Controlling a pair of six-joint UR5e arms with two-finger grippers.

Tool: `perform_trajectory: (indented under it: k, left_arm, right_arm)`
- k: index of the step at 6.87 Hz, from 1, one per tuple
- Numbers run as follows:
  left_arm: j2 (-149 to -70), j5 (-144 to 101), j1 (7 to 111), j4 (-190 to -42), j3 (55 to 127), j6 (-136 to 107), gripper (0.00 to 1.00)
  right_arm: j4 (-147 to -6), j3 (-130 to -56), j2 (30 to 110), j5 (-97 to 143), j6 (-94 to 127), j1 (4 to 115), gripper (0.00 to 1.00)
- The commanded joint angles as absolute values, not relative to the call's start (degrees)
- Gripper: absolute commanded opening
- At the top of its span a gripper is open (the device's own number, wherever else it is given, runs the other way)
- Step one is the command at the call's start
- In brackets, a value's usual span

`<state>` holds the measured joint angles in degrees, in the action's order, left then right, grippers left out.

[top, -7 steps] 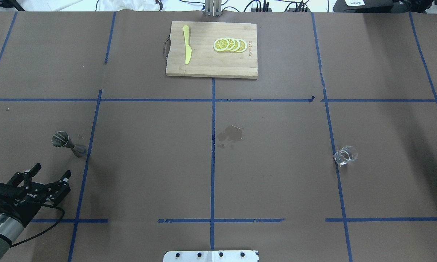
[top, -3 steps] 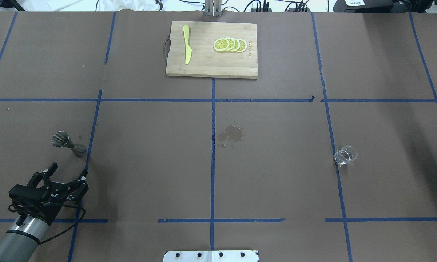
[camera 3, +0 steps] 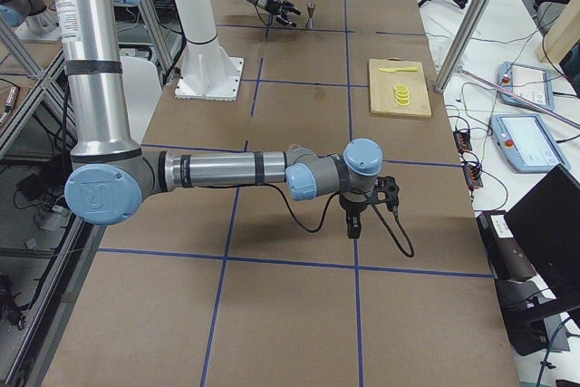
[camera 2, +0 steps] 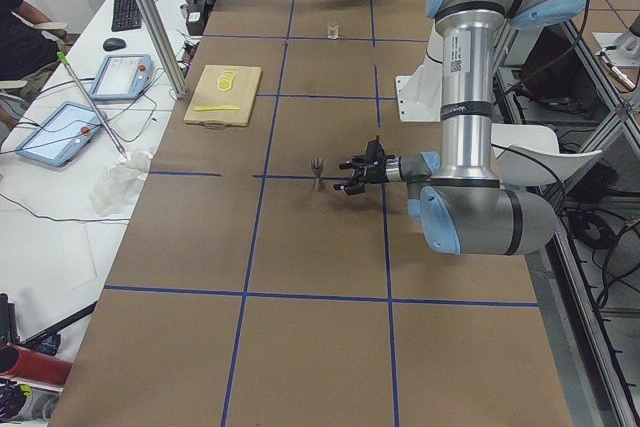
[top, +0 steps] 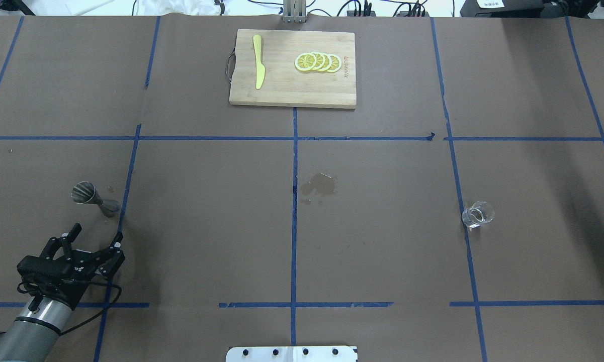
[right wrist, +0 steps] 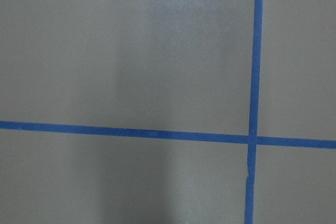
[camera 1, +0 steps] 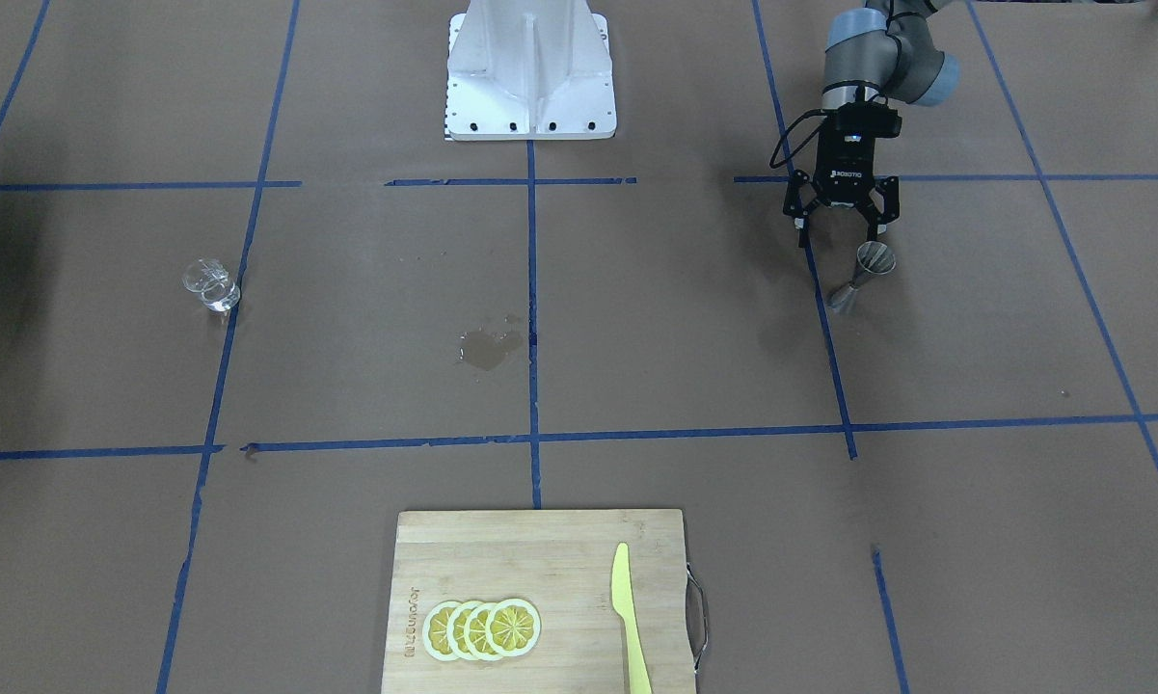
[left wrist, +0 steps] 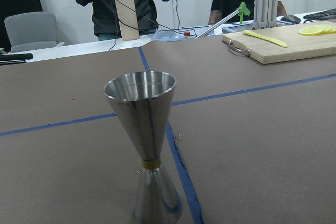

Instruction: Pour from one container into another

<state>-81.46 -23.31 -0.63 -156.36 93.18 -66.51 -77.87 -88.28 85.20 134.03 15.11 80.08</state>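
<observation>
The steel jigger (top: 94, 198) stands upright on the brown table at my left, close to a blue tape line. It fills the left wrist view, jigger (left wrist: 144, 140), straight ahead and empty. My left gripper (top: 96, 234) is open, held low and level just short of the jigger (camera 1: 863, 275) and not touching it; from the front, the left gripper (camera 1: 837, 229) has spread fingers. The clear glass cup (top: 478, 214) stands alone far to the right, with a little clear liquid in it. My right gripper (camera 3: 355, 228) points down at bare table in the exterior right view; it is open.
A wooden cutting board (top: 291, 95) at the far middle carries a yellow knife (top: 258, 61) and lemon slices (top: 318, 62). A dark wet stain (top: 319, 185) marks the table's centre. The robot's white base plate (camera 1: 530, 72) sits at the near edge.
My left gripper has moved forward and to the right, toward the jigger, still open. Jigger and glass cup have not moved.
</observation>
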Motion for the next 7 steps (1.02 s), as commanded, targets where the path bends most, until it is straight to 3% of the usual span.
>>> perform_trajectory:
  k: [1,7]
  left_arm:
    - [-82.17,-22.85,1.74,-156.44,92.81,-66.62,1.00]
    - [-86.56,-24.69,6.32,-156.36,90.00,-67.24,1.00]
  right_arm:
    - [-77.87,-88.24,85.08,134.03,15.12,80.07,1.00]
    - [-77.96,-88.15,84.99,134.03,15.12,80.07,1.00]
